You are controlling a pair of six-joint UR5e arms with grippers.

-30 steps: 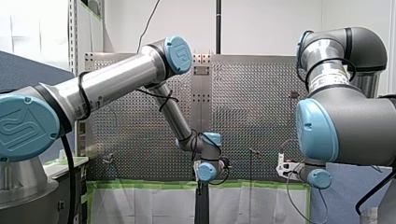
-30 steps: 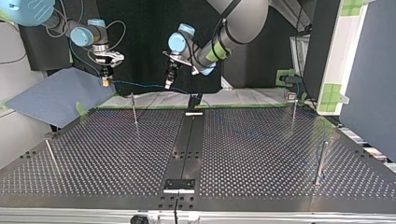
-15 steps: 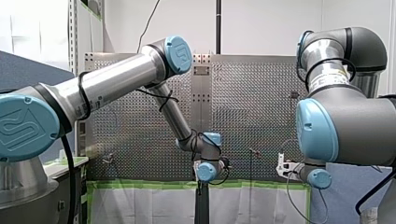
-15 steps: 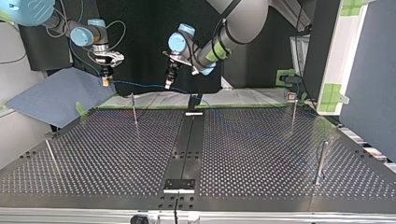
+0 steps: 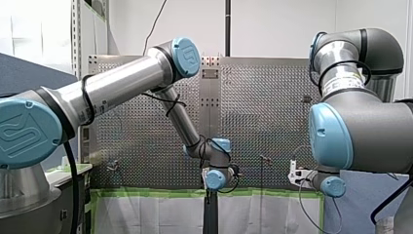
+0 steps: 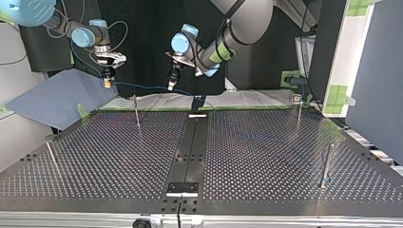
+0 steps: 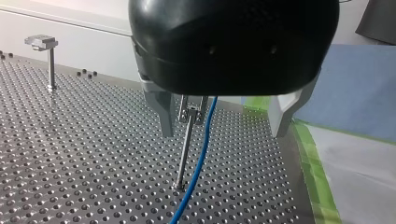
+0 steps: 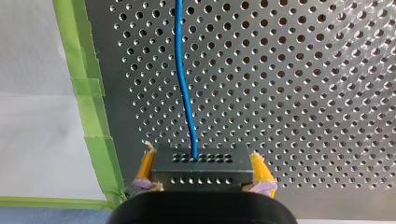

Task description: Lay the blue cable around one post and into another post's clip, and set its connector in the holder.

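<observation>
In the right wrist view my right gripper is shut with its yellow pads on a dark perforated connector. The blue cable leaves the connector and runs ahead over the plate. The top view shows this gripper above the blue mat, with the cable stretched across to my left gripper. In the left wrist view my left gripper stands open, the cable hanging loose between its fingers, next to a thin post with a clip on top.
Several thin posts stand on the perforated table: one near the grippers, others toward the edges. A black holder sits on the centre strip. Green tape and the blue mat border the table.
</observation>
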